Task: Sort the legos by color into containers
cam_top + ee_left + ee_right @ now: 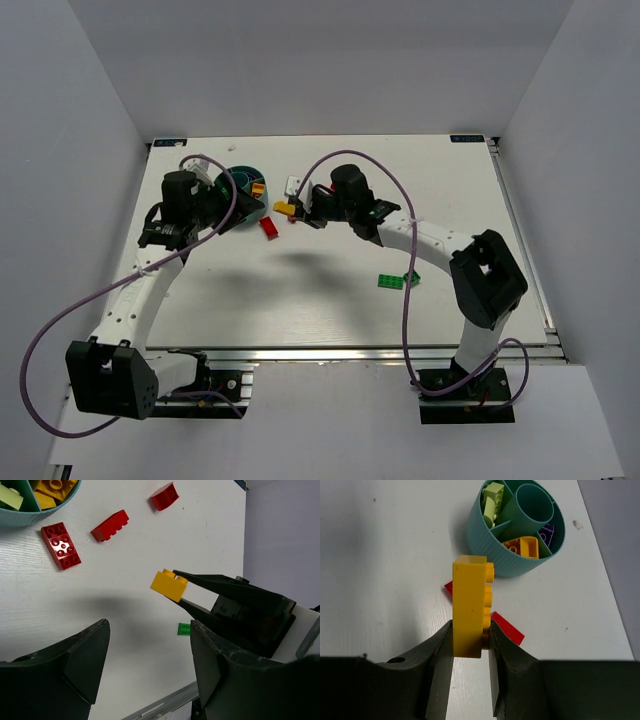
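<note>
The white table (pixel 330 300) is filling the middle of the overhead view. The left arm (pixel 130 300) is reaching up the left side, and the right arm (pixel 440 240) is arching in from the right; both are ending near the upper centre of the frame.

The teal cup (pixel 245 178) is standing at the upper centre-left, just beside the left gripper (pixel 245 205). In the right wrist view, at the upper right, it is showing pale green pieces (pixel 492 502), yellow pieces (pixel 522 547) and a purple piece (pixel 547 532) in separate compartments around its central tube (pixel 534 502).

The left gripper's jaws are standing wide apart with nothing between them; its dark fingers (pixel 85 665) are framing the bottom of its own view.

The right gripper (pixel 300 208) is pinching a yellow brick (pixel 470 605) by its studded top and underside, studs pointing toward the right of the frame. In the overhead view the brick is sitting just right of the cup.

Three red bricks (pixel 109 525) are lying on the table across the top of the left wrist view, one of them studs-up just beside the cup.

The green plate (pixel 393 281) is lying beside another green piece, right of centre, well apart from the rest.
</note>
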`<action>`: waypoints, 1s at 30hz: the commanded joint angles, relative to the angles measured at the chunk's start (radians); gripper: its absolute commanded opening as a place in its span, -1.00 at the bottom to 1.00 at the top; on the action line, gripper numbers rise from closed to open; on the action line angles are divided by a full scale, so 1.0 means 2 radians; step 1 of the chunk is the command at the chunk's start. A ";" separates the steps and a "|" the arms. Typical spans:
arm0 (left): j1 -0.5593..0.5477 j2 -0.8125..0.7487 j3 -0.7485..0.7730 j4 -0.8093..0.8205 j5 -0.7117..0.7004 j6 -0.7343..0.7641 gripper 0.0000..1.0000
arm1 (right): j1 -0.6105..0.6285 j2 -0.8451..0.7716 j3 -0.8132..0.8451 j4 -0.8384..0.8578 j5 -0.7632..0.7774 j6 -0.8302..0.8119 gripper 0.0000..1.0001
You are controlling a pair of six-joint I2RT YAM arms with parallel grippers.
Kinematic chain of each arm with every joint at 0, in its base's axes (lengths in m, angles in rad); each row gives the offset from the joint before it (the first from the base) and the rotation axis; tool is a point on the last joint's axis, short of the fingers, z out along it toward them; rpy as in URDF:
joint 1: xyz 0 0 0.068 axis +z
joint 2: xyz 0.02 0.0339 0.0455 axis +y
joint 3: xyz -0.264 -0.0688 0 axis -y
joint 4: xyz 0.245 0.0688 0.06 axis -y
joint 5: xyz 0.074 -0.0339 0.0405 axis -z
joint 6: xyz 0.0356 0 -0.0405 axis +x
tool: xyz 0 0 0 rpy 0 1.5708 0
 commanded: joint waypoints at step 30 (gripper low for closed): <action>0.001 -0.007 -0.079 0.172 0.131 -0.010 0.10 | 0.022 -0.022 0.049 0.028 -0.127 0.041 -1.00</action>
